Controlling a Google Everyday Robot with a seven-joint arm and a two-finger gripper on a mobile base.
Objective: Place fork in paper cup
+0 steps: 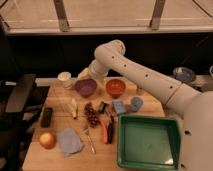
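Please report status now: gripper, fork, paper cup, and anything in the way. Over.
Gripper open, behind purple bowl. Fork flat on table front, not grasped. Paper cup upright, back left. Orange-handled tools lie close beside fork.

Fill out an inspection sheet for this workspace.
Surface: wooden table, crowded.
Job's things: fork lies flat near the front, beside a blue cloth; paper cup stands upright at back left.
Clutter: purple bowl, orange bowl, banana, grapes, apple, green tray, orange-handled tools.
Gripper: open, holding nothing, at the back behind purple bowl.
Cables: nothing seen.
Surroundings: black chair at left.
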